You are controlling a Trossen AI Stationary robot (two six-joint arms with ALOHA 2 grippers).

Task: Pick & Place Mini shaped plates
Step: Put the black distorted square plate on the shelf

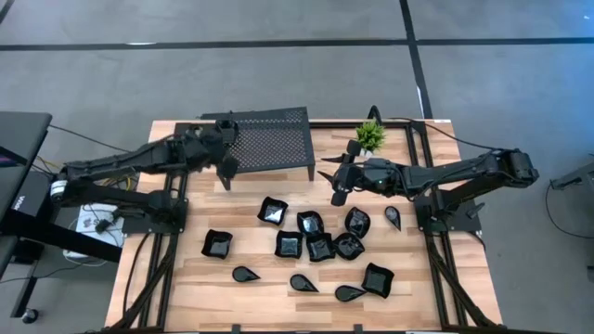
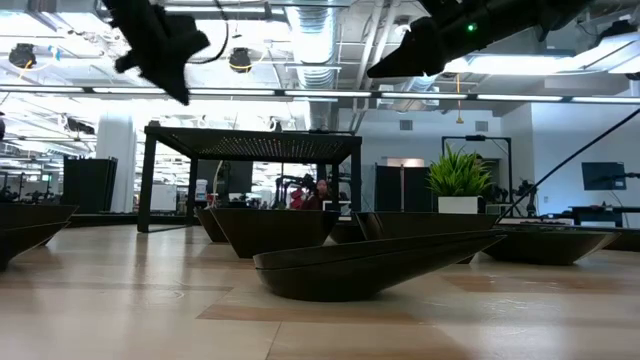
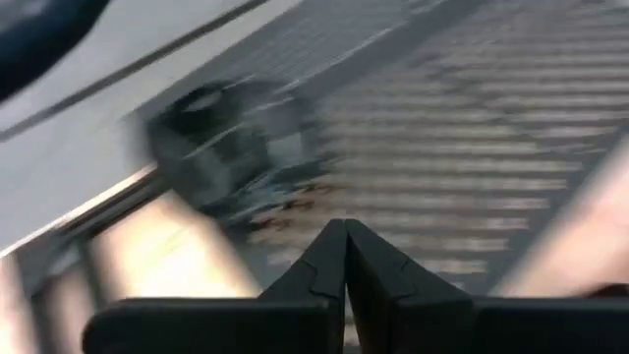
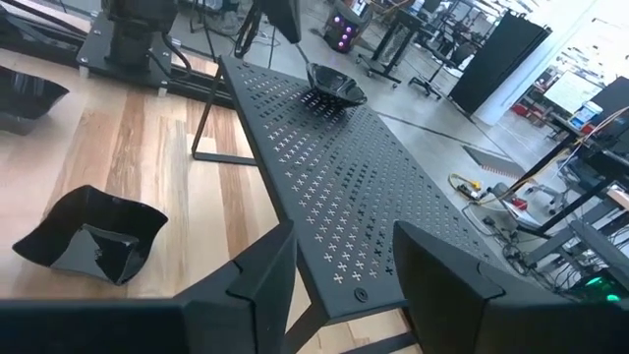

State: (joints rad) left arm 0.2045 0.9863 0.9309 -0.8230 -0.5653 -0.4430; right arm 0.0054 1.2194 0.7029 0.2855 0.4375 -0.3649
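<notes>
One glossy black mini shaped plate point(image 4: 334, 87) is seen on the black perforated metal stand point(image 1: 269, 139); the rest lie on the wooden counter point(image 1: 186, 278) beside that stand. The left gripper point(image 1: 226, 167), jaws closed and empty, hangs at the stand's edge, and the right gripper point(image 1: 340, 182), jaws open, is held beside the stand. The stand could be struck if either is swung low.

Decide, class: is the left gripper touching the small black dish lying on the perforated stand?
Apart. The right wrist view shows the dish resting alone on the stand, with the left gripper raised clear above and beside it, fingers shut.

The wooden table point(image 1: 186, 288) carries the mini shaped plates point(image 1: 311, 246) below the right gripper point(image 1: 330, 183), plus the perforated stand point(image 1: 274, 139) and potted plant point(image 1: 370, 135) beside it.
</notes>
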